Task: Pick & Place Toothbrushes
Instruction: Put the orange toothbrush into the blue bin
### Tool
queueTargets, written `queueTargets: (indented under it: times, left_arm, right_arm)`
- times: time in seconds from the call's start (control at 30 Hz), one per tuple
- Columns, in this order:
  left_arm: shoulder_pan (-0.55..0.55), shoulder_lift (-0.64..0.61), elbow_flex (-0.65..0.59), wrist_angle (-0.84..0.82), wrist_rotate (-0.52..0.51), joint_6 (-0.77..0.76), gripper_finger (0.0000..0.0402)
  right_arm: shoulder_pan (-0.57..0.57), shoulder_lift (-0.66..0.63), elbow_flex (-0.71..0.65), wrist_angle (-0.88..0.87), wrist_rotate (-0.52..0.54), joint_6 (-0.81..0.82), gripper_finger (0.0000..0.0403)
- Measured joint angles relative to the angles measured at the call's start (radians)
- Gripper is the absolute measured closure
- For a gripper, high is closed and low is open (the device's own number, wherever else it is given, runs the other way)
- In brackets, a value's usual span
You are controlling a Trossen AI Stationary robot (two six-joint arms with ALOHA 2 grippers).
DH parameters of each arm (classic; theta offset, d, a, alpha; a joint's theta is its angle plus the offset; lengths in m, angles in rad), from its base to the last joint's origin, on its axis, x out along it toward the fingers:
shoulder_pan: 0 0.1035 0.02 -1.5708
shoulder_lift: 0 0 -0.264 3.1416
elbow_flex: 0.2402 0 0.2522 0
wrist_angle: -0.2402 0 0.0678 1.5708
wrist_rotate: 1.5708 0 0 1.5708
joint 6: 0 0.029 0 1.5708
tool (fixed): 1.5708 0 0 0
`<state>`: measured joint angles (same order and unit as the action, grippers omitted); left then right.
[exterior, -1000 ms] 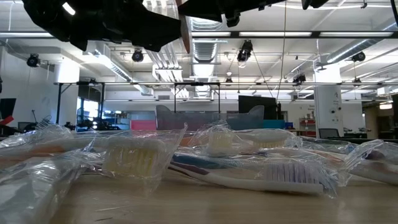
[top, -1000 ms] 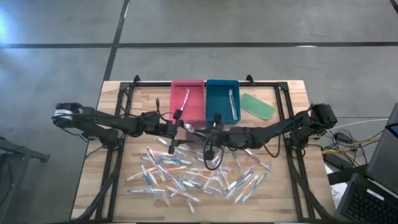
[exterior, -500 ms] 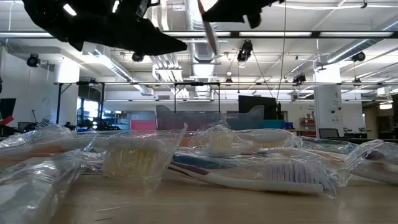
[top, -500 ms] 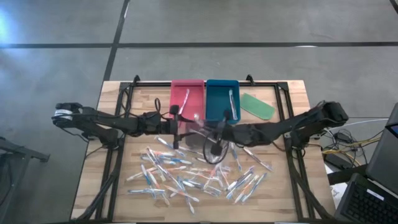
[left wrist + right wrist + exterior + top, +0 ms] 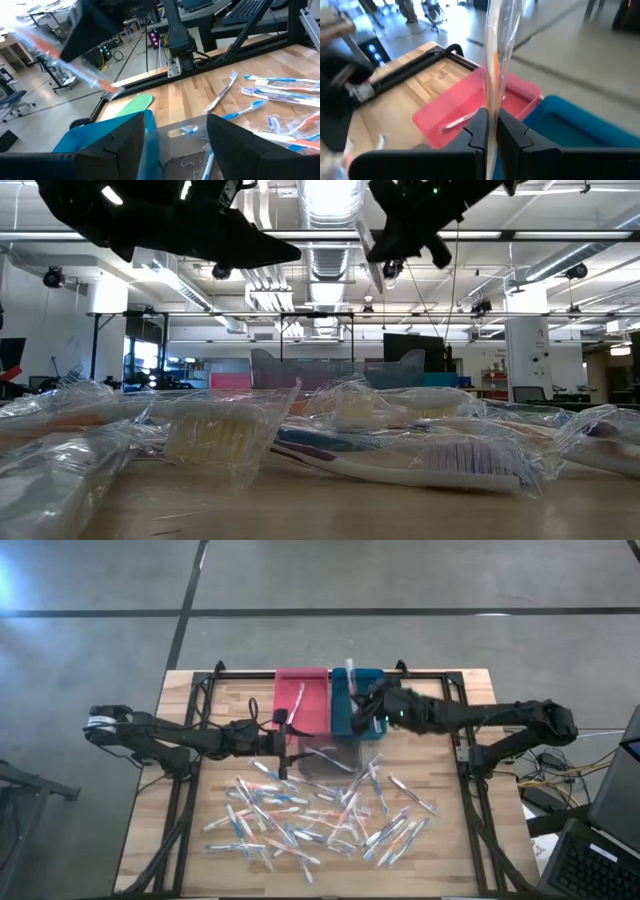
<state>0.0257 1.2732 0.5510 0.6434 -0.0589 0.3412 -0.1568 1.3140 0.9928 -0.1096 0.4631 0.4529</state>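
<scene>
Carrying a wrapped toothbrush (image 5: 492, 60) with an orange streak, the right gripper (image 5: 491, 131) is clenched on one end and holds it roughly level above the blue tray (image 5: 357, 700), near the edge shared with the pink tray (image 5: 301, 700). This looks like the placing step; next it should lower over the blue tray and let go. The left gripper (image 5: 175, 135) hangs with fingers spread, holding nothing, just short of the pink tray, with the pile of toothbrushes (image 5: 320, 815) farther from it.
</scene>
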Motion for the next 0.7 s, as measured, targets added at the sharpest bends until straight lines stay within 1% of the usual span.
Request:
queueTargets:
  times: [0.1, 0.17, 0.3, 0.4, 0.5, 0.6, 0.7]
  left_arm:
    - [-0.001, 0.000, 0.000, 0.000, 0.000, 0.000, 0.0183]
    - [-0.001, 0.000, 0.000, 0.000, 0.000, -0.001, 0.0183]
    - [-0.001, 0.000, 0.000, 0.000, 0.001, -0.001, 0.0183]
    - [0.000, 0.000, 0.000, 0.000, 0.001, -0.001, 0.0183]
    - [0.000, 0.000, 0.000, 0.000, 0.001, -0.002, 0.0183]
    - [0.000, 0.000, 0.000, 0.000, 0.001, -0.003, 0.0183]
    - [0.000, 0.000, 0.000, -0.001, 0.001, -0.011, 0.0183]
  right_arm:
    - [-0.090, 0.013, 0.017, -0.036, -0.103, 0.090, 0.0385]
    - [-0.142, 0.032, 0.048, -0.092, -0.150, 0.128, 0.0385]
    - [-0.217, 0.094, 0.157, -0.274, -0.174, 0.185, 0.0385]
    - [-0.248, 0.156, 0.263, -0.431, -0.178, 0.217, 0.0385]
    - [-0.271, 0.221, 0.365, -0.572, -0.212, 0.254, 0.0385]
    - [-0.287, 0.287, 0.440, -0.645, -0.280, 0.283, 0.0385]
    - [-0.306, 0.346, 0.490, -0.675, -0.336, 0.306, 0.0385]
